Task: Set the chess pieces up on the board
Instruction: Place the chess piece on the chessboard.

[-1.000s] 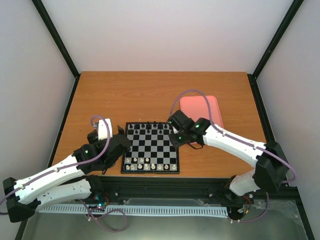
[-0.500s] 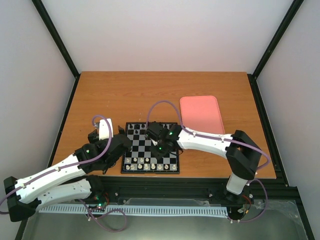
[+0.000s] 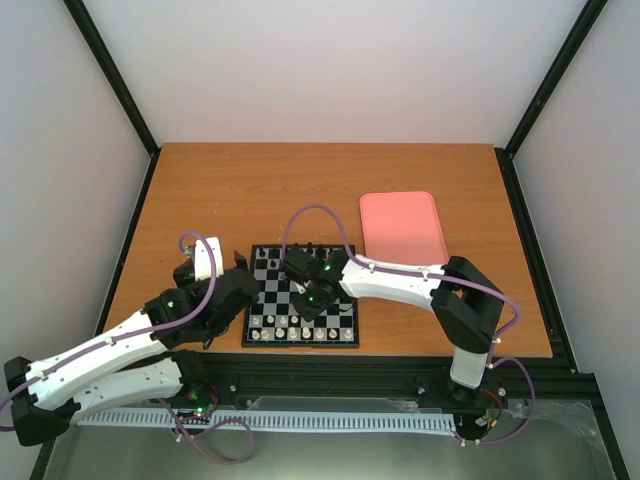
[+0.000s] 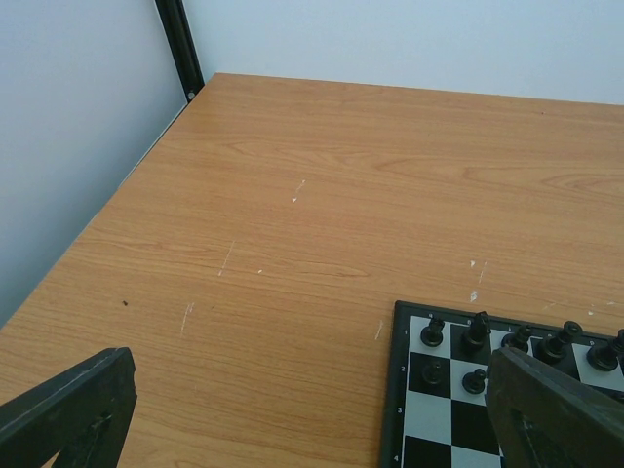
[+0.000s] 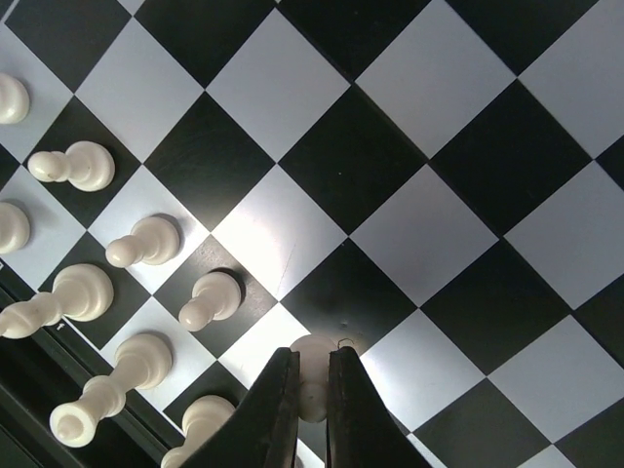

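One chessboard (image 3: 300,297) is lying on one wooden table (image 3: 250,190), and one pink tray (image 3: 402,225) is sitting beside it. Two robot arms are reaching over the table, the left arm (image 3: 110,350) and the right arm (image 3: 400,283). In the right wrist view nine cream-white chess pieces (image 5: 146,242) are showing: eight are standing free on the squares and one is being held between the right gripper's fingers. In the left wrist view at least seven black chess pieces (image 4: 432,333) are showing at the board's corner; any others there are being covered. From above, both sets are appearing too small and too crowded for counting exactly.
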`<state>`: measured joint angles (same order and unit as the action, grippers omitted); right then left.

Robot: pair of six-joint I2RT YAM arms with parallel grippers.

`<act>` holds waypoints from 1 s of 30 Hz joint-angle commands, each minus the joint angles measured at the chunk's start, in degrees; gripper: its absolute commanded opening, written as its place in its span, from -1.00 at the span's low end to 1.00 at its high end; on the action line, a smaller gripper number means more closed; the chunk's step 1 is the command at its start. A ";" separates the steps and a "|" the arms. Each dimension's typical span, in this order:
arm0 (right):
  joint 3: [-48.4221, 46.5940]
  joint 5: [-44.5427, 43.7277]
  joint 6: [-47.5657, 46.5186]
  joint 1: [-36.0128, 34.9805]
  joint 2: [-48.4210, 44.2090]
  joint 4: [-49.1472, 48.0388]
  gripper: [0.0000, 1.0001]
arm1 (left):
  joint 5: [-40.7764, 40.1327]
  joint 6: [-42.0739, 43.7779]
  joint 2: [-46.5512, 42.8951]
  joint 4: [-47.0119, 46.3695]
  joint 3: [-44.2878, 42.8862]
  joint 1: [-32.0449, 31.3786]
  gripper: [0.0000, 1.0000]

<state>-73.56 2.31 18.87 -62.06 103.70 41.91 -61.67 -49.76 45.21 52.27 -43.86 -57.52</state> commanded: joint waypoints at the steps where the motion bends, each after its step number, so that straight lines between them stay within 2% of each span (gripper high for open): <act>1: -0.89 0.67 -0.17 -1.14 0.84 0.81 -0.93 | -0.67 0.14 -0.30 -1.30 -0.81 0.30 0.99; 30: -2.01 -1.58 -0.20 -2.58 4.34 2.14 -0.88 | -0.22 0.46 0.83 -1.93 -0.88 0.33 1.00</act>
<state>-74.22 1.98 18.87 -64.01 107.33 42.94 -61.25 -49.74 45.76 51.20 -43.86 -57.52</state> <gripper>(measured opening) 0.073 0.998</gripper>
